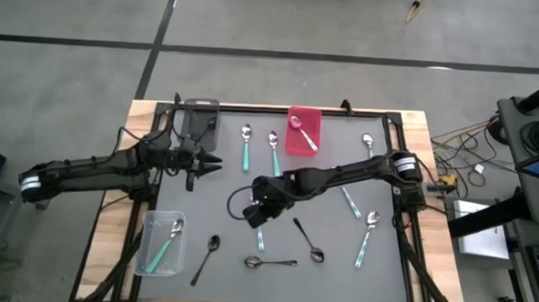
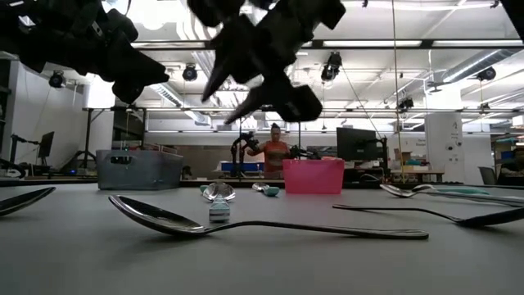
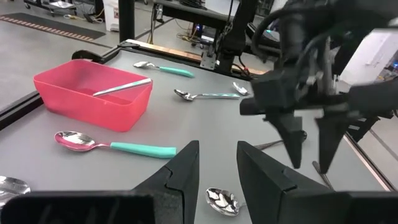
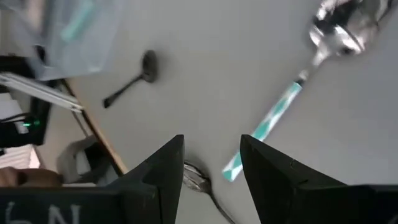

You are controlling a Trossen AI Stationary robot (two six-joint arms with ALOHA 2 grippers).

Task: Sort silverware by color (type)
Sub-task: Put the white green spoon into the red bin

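Right gripper (image 1: 258,216) hangs open and empty mid-table, a teal-handled spoon (image 4: 281,111) lying on the mat just beyond its fingertips. Left gripper (image 1: 212,161), empty with jaws parted, waits near the grey bin (image 1: 199,113).

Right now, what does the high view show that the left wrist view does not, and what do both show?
Only the high view shows the clear bin holding a teal spoon, the grey bin and the dark spoons near the front edge. Both views show the empty gap between the left gripper's open fingers. Both show the red bin with one spoon inside, and the right gripper open above the mat.
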